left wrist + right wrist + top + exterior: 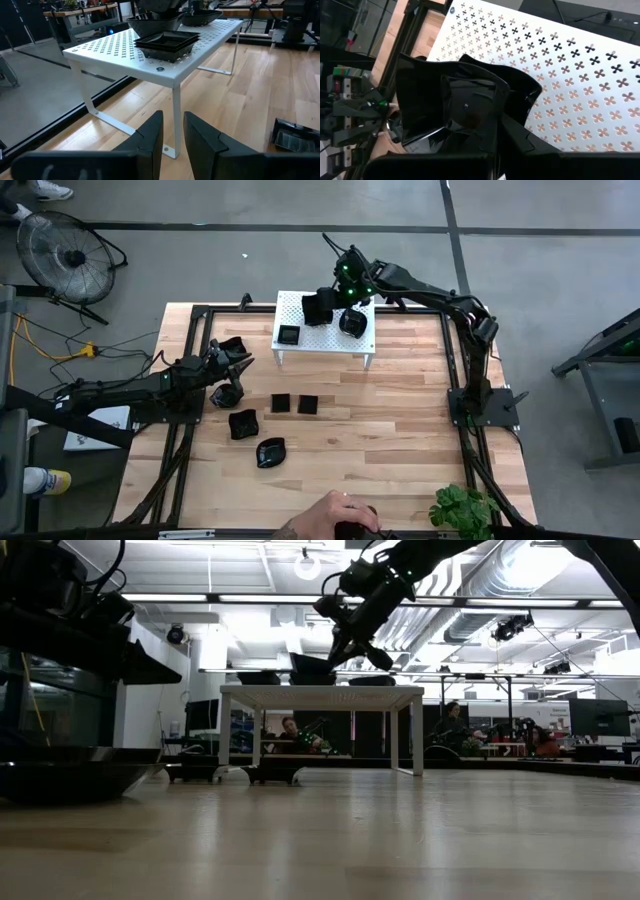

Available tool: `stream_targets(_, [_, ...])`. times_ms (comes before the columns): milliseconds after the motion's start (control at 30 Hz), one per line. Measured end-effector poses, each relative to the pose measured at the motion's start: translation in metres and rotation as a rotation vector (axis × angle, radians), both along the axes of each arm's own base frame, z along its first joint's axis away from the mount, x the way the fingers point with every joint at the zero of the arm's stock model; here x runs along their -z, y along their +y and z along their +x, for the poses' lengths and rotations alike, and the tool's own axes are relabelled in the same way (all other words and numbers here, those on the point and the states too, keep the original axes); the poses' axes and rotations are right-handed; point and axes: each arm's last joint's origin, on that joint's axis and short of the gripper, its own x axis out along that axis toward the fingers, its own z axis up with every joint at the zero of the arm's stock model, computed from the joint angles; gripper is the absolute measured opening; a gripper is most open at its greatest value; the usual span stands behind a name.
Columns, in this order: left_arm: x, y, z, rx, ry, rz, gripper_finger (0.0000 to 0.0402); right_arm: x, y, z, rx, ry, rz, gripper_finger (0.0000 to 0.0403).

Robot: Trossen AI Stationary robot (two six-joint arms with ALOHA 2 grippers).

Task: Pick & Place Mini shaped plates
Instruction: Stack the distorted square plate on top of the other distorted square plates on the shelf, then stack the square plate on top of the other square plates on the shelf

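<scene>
Your right gripper is clamped on the rim of a wavy plate and holds it over the white stand, near the middle of its top; from the low view the plate hangs tilted just above another plate, not yet resting on it, though you cannot be fully sure of the gap. At least three plates already sit on the stand: a flat square one at its left front, a rounder one toward its right and one under the held plate. So the placing looks partly done, with at least three plates up before this one. What is left lies on the wood in front of the stand: two small squares side by side in the middle, a wavy plate and a rounder dish nearer you, and one more plate at the left edge of the table. Your left gripper waits low over the left part of the table, its fingers narrow with a slim gap between them; there is a dark plate right by it in the high view, but it does not grip that plate. A person's hand rests at the table's near edge, well apart from both arms.
</scene>
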Motion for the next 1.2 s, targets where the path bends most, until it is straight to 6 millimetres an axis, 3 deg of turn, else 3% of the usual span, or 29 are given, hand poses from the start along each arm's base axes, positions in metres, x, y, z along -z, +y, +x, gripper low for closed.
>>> stream_targets(800, [0.0, 0.0, 0.0, 0.001, 0.0, 0.0, 0.0073, -0.003, 0.003, -0.001, 0.003, 0.01, -0.018, 0.0044])
stream_targets(1000, [0.0, 0.0, 0.0, 0.001, 0.0, 0.0, 0.0073, -0.022, 0.02, -0.003, -0.074, -0.013, -0.085, 0.0048])
stream_targets(1200, [0.0, 0.0, 0.0, 0.001, 0.003, -0.001, 0.0073, -0.039, 0.056, -0.008, -0.234, 0.043, -0.14, 0.0048])
